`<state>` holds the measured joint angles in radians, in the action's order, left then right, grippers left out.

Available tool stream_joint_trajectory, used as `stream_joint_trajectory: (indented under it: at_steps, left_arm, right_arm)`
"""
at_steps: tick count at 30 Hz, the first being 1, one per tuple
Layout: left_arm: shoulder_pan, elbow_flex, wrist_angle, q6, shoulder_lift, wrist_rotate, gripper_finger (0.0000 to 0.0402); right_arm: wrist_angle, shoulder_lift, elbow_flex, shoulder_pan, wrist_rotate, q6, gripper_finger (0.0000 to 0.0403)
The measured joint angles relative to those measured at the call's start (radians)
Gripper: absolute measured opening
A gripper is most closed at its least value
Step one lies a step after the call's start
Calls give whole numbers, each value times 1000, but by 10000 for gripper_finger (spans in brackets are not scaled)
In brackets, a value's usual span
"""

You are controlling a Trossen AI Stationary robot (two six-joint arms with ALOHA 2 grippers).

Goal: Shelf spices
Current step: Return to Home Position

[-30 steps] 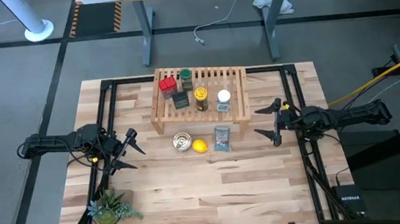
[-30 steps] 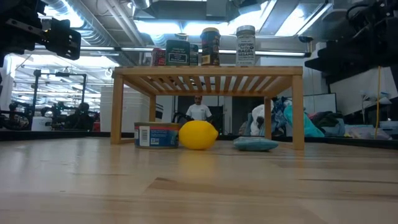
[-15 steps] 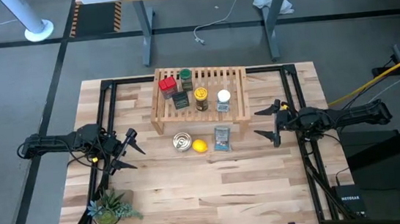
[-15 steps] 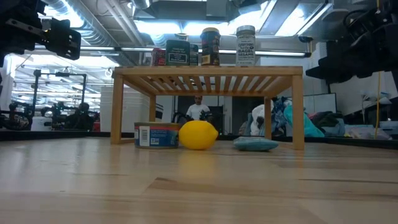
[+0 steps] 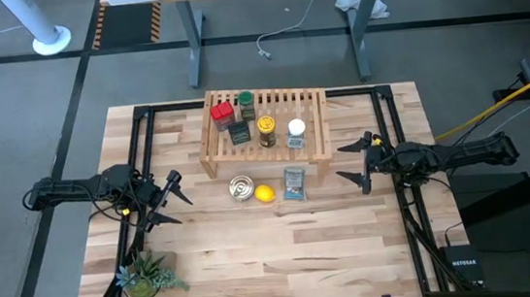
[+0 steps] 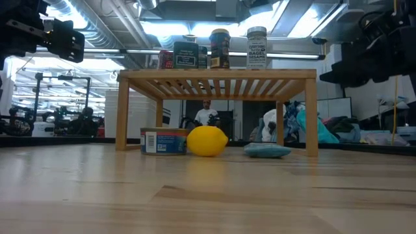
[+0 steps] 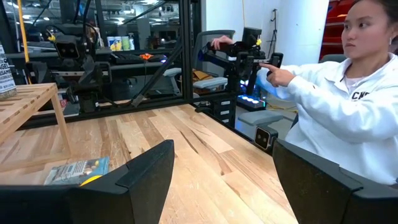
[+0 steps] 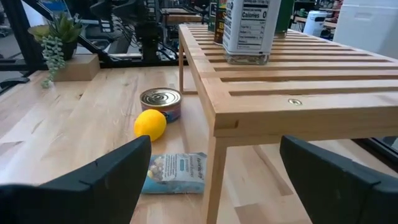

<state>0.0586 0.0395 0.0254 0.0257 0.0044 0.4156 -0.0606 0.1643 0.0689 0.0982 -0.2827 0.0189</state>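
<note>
While both arms sit drawn back at the side edges of the table (image 5: 285, 254), all five spices stand on top of the shelf (image 5: 312, 115), upper centre of the high view.

Positions on the slats, high view:
- red tin (image 5: 222, 111): upper left corner of the shelf
- green-lidded jar (image 5: 246, 101): just right of the red tin
- dark grey tin (image 5: 239, 132): just below those two
- yellow-lidded jar (image 5: 266, 127): near the shelf's middle
- white-lidded jar (image 5: 296, 129): right of the yellow-lidded one, a gap between them

Low view shows the containers upright on the shelf top.

Left gripper (image 5: 177, 197): left-centre of the high view, fingers spread wide with nothing between them, pointing toward the frame's centre. The shelf lies up and to the right of it, well apart. The dark grey tin is the closest spice.

Right gripper (image 5: 340, 162): right-centre of the high view, fingers likewise splayed and empty. Its tips are near the shelf's lower right corner, not touching. The white-lidded jar is the closest spice, up and left of the tips.

Tabletop just below the shelf, high view: silver round tin (image 5: 240, 187), lemon (image 5: 264, 193) just beside it, blue packet (image 5: 294, 183) further right. A potted plant (image 5: 144, 275) is in the lower left corner of the table.

Left wrist view: a person (image 7: 348, 106) in a white top shows beyond the table's edge.
</note>
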Motion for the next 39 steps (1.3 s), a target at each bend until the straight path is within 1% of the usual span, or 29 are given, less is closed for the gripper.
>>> stream_joint_trajectory:
  at_steps: [5, 9, 11, 14, 20, 24, 29, 32, 35, 39]
  left_arm:
    - [0, 0, 0, 0, 0, 0, 266]
    - [0, 0, 0, 0, 0, 0, 266]
    - [0, 0, 0, 0, 0, 0, 266]
    - [0, 0, 0, 0, 0, 0, 266]
    - [0, 0, 0, 0, 0, 0, 266]
    - [0, 0, 0, 0, 0, 0, 266]
    - [0, 0, 0, 0, 0, 0, 266]
    - [0, 0, 0, 0, 0, 0, 266]
    - [0, 0, 0, 0, 0, 0, 266]
    - [0, 0, 0, 0, 0, 0, 266]
  right_arm:
    - [-52, -60, 0, 0, -4, 0, 363]
    - [-81, -136, 4, 0, 17, -1, 363]
    - [-83, -162, 4, 0, 24, -27, 363]
    - [-87, -161, 5, 0, 47, -74, 363]
    - [-88, -162, 4, 0, 94, -76, 363]
    - [-85, -162, 3, 0, 147, -76, 363]
    - [-46, -162, -2, 0, 247, -76, 363]
    - [-5, -162, -2, -2, 259, -77, 363]
    - [18, -162, -2, -29, 277, -76, 363]
    - [54, -162, -2, -88, 352, -77, 363]
